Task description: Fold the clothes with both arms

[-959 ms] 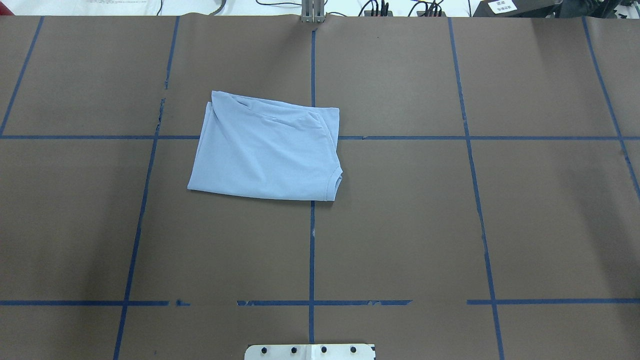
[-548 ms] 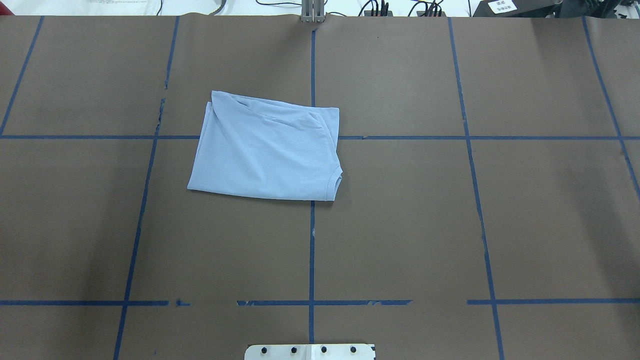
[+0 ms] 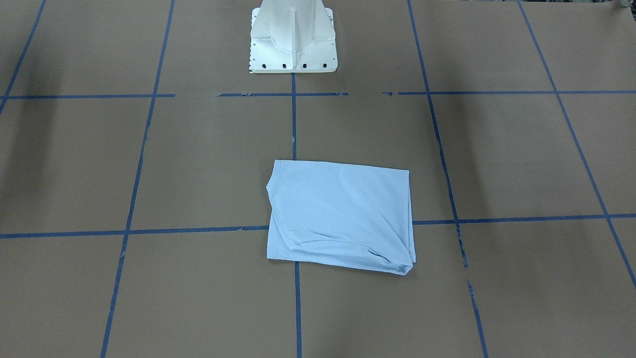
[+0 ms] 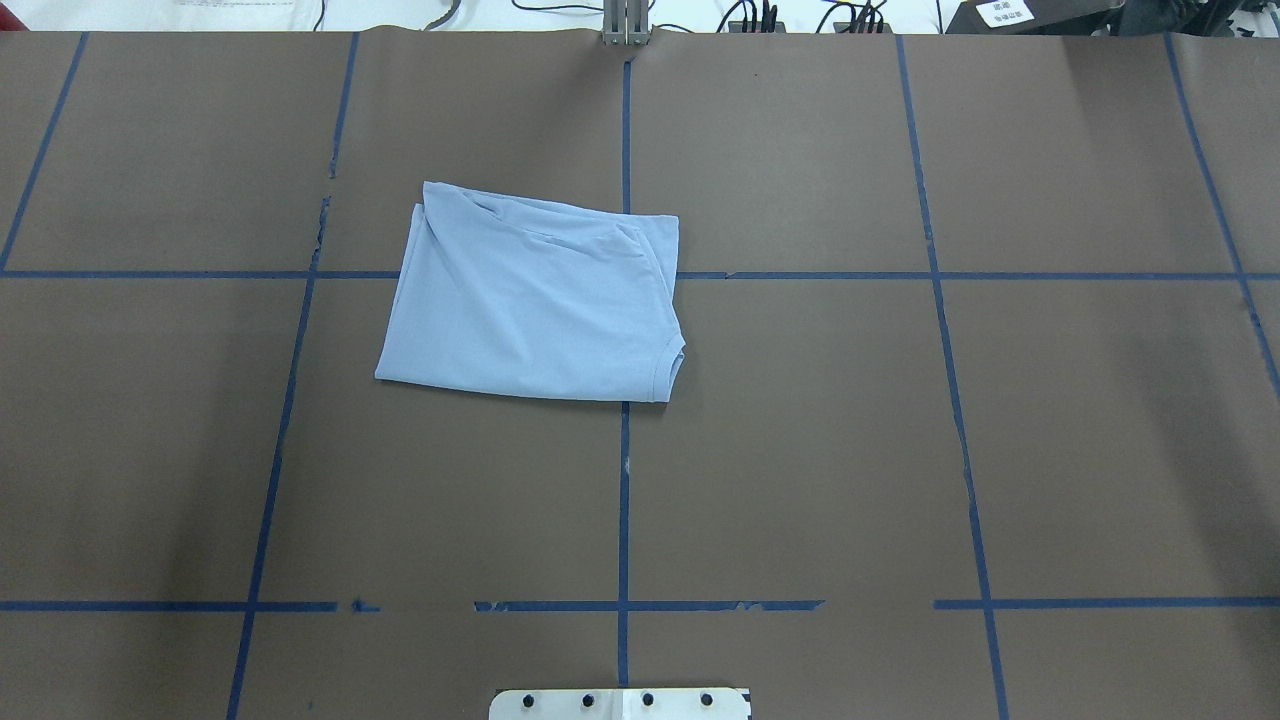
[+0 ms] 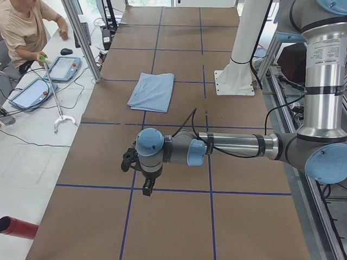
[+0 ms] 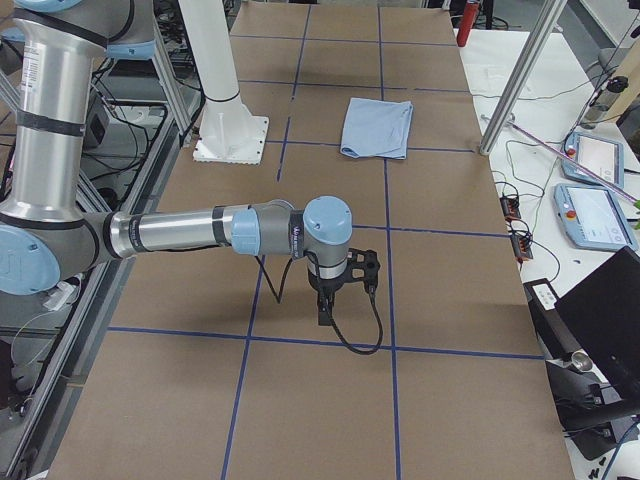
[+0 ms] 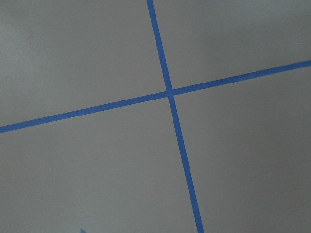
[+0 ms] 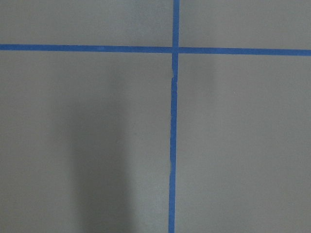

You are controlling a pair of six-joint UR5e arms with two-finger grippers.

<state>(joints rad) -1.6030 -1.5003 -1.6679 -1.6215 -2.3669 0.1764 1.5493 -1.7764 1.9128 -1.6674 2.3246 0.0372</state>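
The clothes are one light blue T-shirt (image 4: 530, 295), folded into a rough rectangle and lying flat just left of the table's centre line; it also shows in the front view (image 3: 343, 214) and both side views (image 5: 153, 91) (image 6: 377, 127). Neither arm touches it. The left arm reaches low over the table's left end, and its gripper (image 5: 143, 184) points down far from the shirt. Over the opposite end, the right gripper (image 6: 330, 300) also hangs downward. I cannot tell whether either is open or shut. Both wrist views show only brown table and blue tape.
Blue tape lines (image 4: 624, 500) divide the brown table into a grid. The white pedestal base (image 3: 293, 35) stands at the robot's edge. A seated person (image 5: 24, 30) holds a grabber stick beside pendants (image 5: 32, 92) on the far side bench. Cables run along the far edge (image 4: 760, 15).
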